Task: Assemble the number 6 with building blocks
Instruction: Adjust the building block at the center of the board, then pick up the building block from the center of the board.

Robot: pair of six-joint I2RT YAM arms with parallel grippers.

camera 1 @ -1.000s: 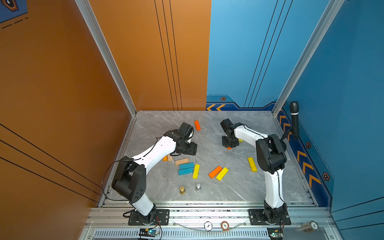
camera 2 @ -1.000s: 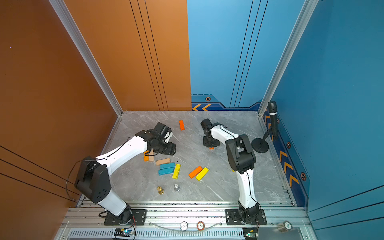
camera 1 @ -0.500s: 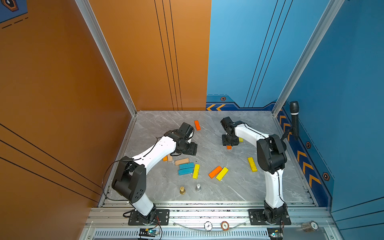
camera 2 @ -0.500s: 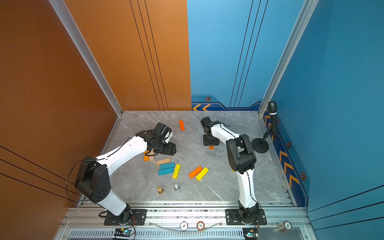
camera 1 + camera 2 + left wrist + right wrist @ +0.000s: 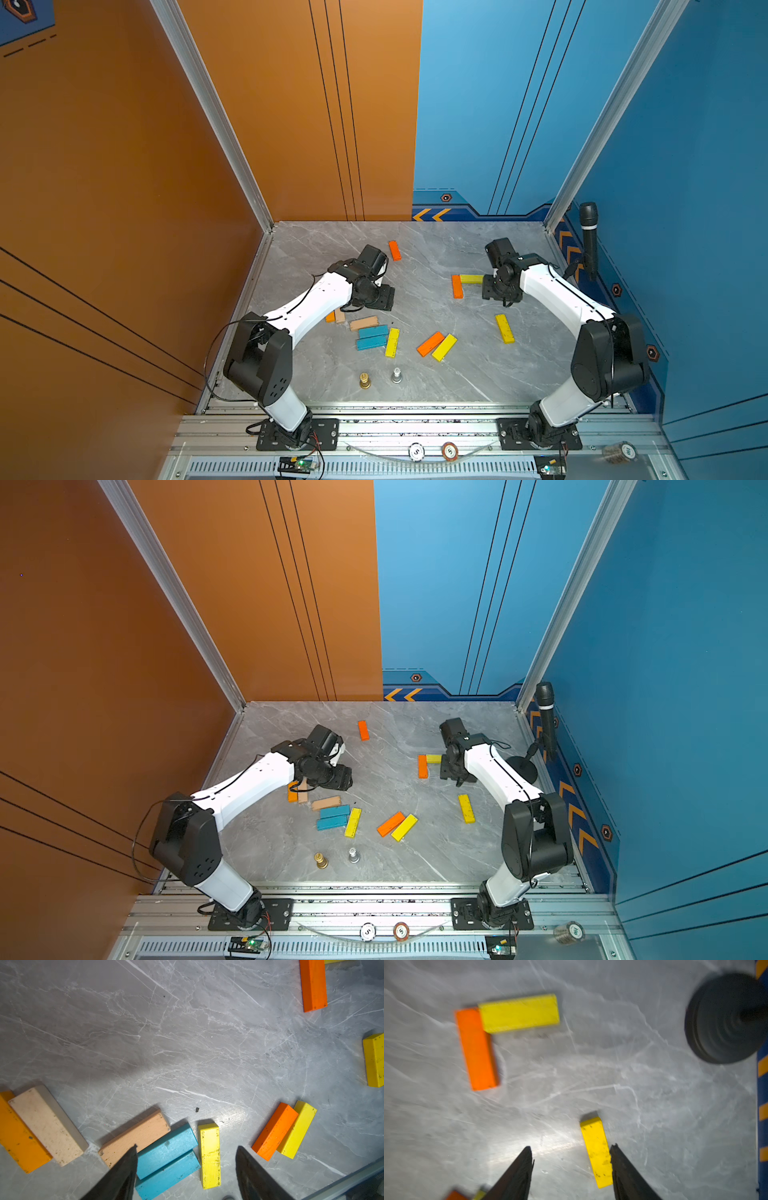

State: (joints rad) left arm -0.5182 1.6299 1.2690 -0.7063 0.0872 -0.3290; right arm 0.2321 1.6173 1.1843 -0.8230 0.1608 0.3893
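And the left gripper (image 5: pixel 186 1147) hovers, fingers spread wide, nothing between them! Below the gap lie two teal blocks (image 5: pixel 168 1147) and a yellow block (image 5: pixel 209 1155), flat, close together; a tan block (image 5: pixel 135 1136) sits at one fingertip. Over to the right gripper (image 5: pixel 571 1146): fingers apart, empty, a loose yellow block (image 5: pixel 597 1151) just beside one finger. Farther beyond the tips, an orange block (image 5: pixel 476 1049) and a far yellow block (image 5: pixel 519 1013) meet in an L-shaped corner.
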